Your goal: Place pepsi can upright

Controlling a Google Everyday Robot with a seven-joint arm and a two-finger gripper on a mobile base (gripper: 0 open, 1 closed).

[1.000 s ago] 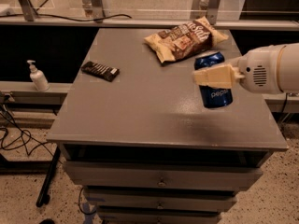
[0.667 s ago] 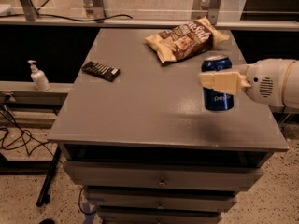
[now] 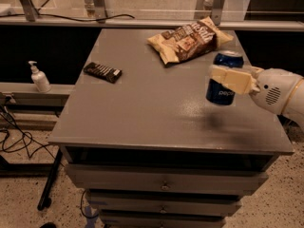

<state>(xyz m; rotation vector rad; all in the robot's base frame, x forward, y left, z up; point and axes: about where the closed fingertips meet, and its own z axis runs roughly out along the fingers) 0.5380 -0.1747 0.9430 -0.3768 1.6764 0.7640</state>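
Note:
The pepsi can (image 3: 219, 95) is blue with white lettering and a silver top. It leans a little to the right in the air at the right side of the grey cabinet top (image 3: 142, 108), a little above the surface, with its shadow on the top below it. My gripper (image 3: 223, 77) reaches in from the right and is shut on the can. One cream finger (image 3: 232, 79) crosses the can's front; the other finger is hidden behind it.
A brown snack bag (image 3: 190, 39) lies at the back, just behind the can. A dark wrapped bar (image 3: 102, 71) lies at the left. A pump bottle (image 3: 39, 78) stands on a lower shelf to the left. Drawers sit below the front edge.
My gripper has moved a little to the right with the can in it. The can has tipped to the right.

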